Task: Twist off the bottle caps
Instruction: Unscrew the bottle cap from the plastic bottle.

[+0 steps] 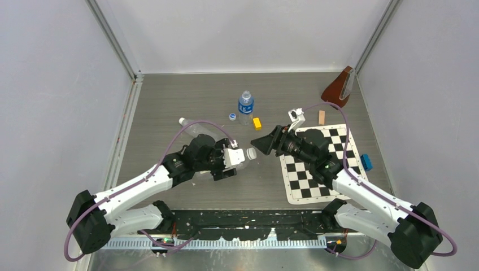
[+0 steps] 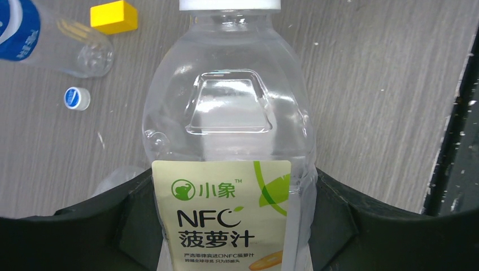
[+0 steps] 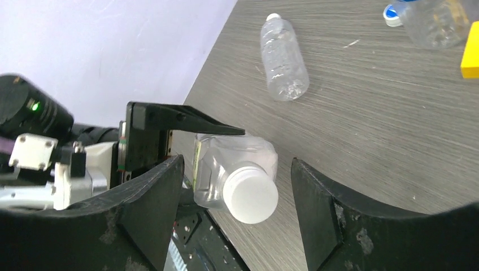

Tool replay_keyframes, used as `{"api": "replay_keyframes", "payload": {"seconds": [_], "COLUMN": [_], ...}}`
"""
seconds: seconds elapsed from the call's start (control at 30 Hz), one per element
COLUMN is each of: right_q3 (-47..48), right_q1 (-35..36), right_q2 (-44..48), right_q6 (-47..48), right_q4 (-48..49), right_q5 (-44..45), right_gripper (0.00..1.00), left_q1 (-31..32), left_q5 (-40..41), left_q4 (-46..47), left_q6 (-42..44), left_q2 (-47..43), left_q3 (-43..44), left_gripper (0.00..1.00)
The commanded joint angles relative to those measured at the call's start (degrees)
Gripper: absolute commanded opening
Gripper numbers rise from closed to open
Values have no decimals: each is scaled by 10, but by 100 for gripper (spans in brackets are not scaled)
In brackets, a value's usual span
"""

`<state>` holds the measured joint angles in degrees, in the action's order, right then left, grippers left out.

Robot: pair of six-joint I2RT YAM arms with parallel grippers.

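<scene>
You see a grey wood-grain tabletop [image 1: 186,96] between pale walls [image 1: 56,84] — the left gripper [image 1: 240,159], jaws clamped on the labelled bottle [image 2: 226,113], faces the right gripper [image 1: 261,142], jaws apart just short of its white cap [image 3: 250,193], by the checkerboard [image 1: 319,164].

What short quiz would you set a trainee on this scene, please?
1. True or false: the right hand is shut on the white cap of the juice bottle.
2. What small round thing lies loose beside the blue-labelled bottle?
3. The left hand holds: A) the yellow block B) the juice bottle C) the blue-labelled bottle.
Key: 1 false, its jaws stand open just short of it; 2 a bottle cap; 3 B.
</scene>
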<state>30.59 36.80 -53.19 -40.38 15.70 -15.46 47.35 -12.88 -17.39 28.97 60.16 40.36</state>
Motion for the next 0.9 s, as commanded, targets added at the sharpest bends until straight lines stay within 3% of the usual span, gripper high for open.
{"api": "replay_keyframes", "payload": {"seconds": [0.0,0.27,0.47,0.63,0.8,0.87], "right_q3": [39,59,59,61,53,45], "right_q1": [2,2,2,2,2,2], "right_q2": [-21,-85,-136,-155,-147,-143], "right_q6": [-54,-113,-155,-167,-147,-123], "right_q4": [-59,-41,34,45,50,61], "right_q5": [51,-10,-58,-83,-95,-107], "right_gripper": [75,74,69,53,27,24], "left_q1": [1,1,1,1,1,1], "left_q5": [50,67,58,63,57,46], "left_q4": [37,50,50,49,48,48], "left_q6": [-1,-2,0,2,2,2], "left_q2": [-5,-21,-21,-26,-24,-21], "left_q3": [17,6,3,0,0,2], "left_gripper": [0,0,0,0,0,0]}}
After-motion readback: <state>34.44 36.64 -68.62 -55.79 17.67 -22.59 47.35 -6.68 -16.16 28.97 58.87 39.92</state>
